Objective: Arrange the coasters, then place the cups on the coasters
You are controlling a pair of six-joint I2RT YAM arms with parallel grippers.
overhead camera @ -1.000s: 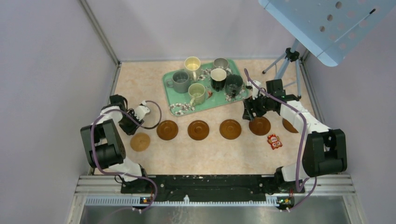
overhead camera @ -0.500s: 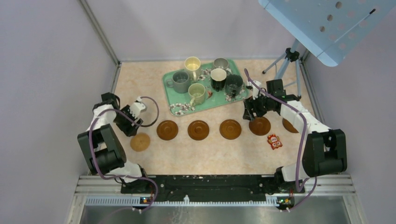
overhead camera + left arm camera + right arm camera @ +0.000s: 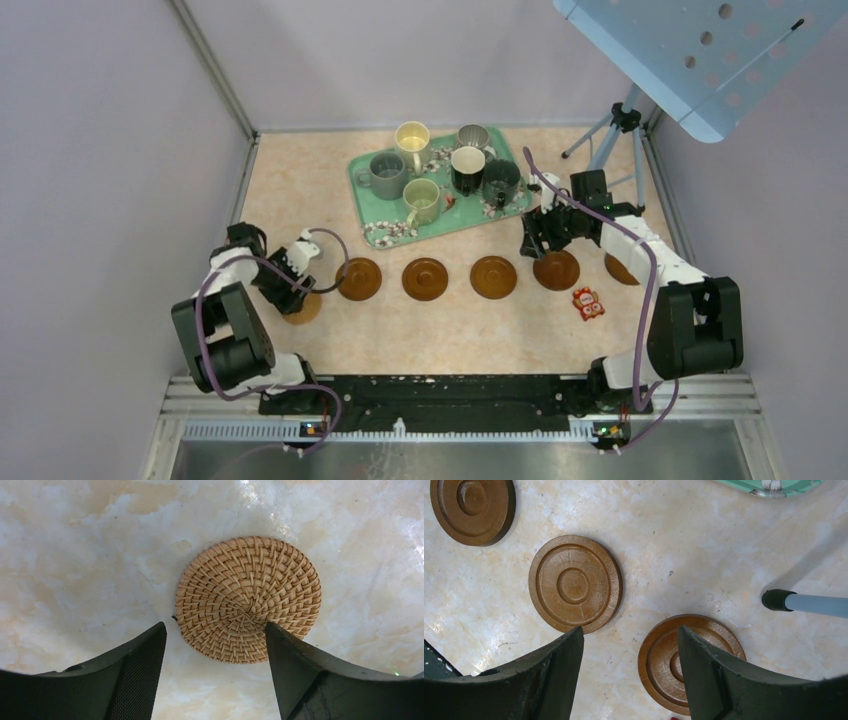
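Note:
Six coasters lie in a row across the table. The light tan woven one (image 3: 304, 311) (image 3: 248, 599) is at the left end, and my left gripper (image 3: 292, 286) (image 3: 215, 625) hangs open just above it, fingers apart from it. Brown ones follow (image 3: 358, 279) (image 3: 425, 279) (image 3: 493, 277) (image 3: 556, 270). The last coaster (image 3: 620, 271) (image 3: 663, 660) is partly hidden by my right arm. My right gripper (image 3: 533, 240) (image 3: 630, 628) stands open and empty between two brown coasters (image 3: 575, 583). The cups, among them cream (image 3: 411, 135), grey (image 3: 387, 172) and pale green (image 3: 421, 197), stand on the tray.
The green floral tray (image 3: 462, 212) sits at the back centre. A small red owl trinket (image 3: 588, 303) lies near the right coasters. A tripod (image 3: 610, 140) stands at the back right, one foot (image 3: 776, 600) near my right gripper. Walls close both sides.
My left gripper has opened and moved nearer and slightly right, over the tan coaster. The right arm, coasters and cups have not moved.

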